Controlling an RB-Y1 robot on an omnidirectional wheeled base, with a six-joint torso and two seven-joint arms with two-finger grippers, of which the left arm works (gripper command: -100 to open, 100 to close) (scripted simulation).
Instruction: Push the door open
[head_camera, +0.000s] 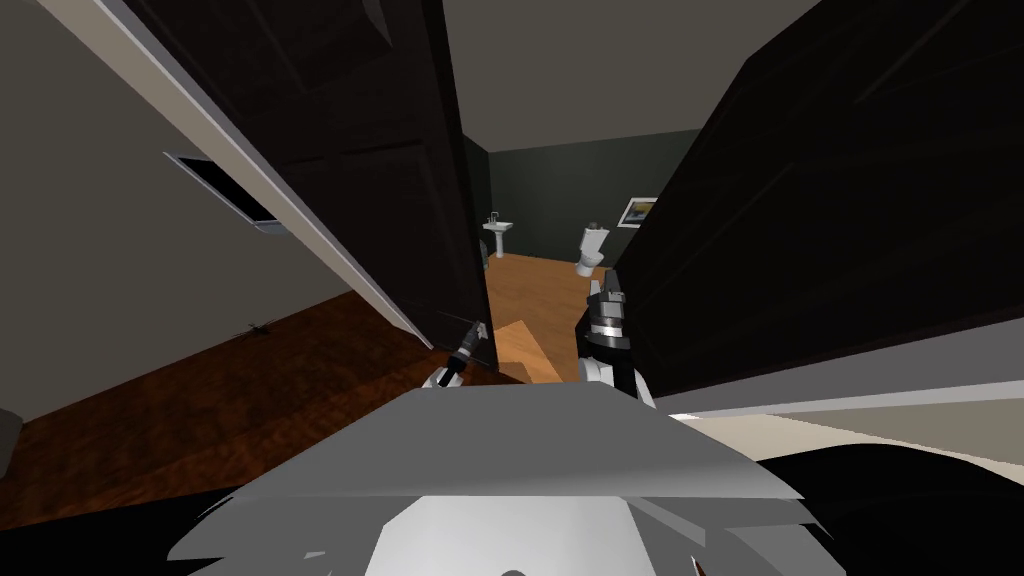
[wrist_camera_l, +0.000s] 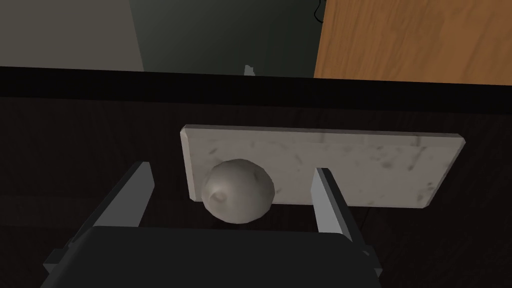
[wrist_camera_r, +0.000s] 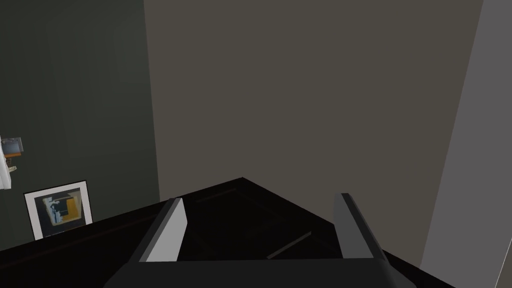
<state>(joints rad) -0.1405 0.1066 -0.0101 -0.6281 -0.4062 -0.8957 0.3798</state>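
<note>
Two dark door leaves stand ajar with a gap between them. On the left leaf (head_camera: 380, 170) a round grey knob (wrist_camera_l: 238, 191) sits on a pale scuffed plate (wrist_camera_l: 360, 165) near the leaf's edge. My left gripper (wrist_camera_l: 231, 169) is open, one finger on each side of the knob and apart from it; in the head view that gripper (head_camera: 474, 338) is low at the leaf's free edge. My right gripper (head_camera: 607, 290) is raised beside the right leaf (head_camera: 850, 200). It (wrist_camera_r: 260, 197) is open and holds nothing, over a dark panelled surface (wrist_camera_r: 235, 225).
Through the gap lies an orange-brown floor (head_camera: 530, 290) with a white pedestal sink (head_camera: 497, 232) and a white toilet (head_camera: 592, 250) against a dark green wall. A grey wall (head_camera: 90, 230) and dark wood floor (head_camera: 200, 400) are on my left.
</note>
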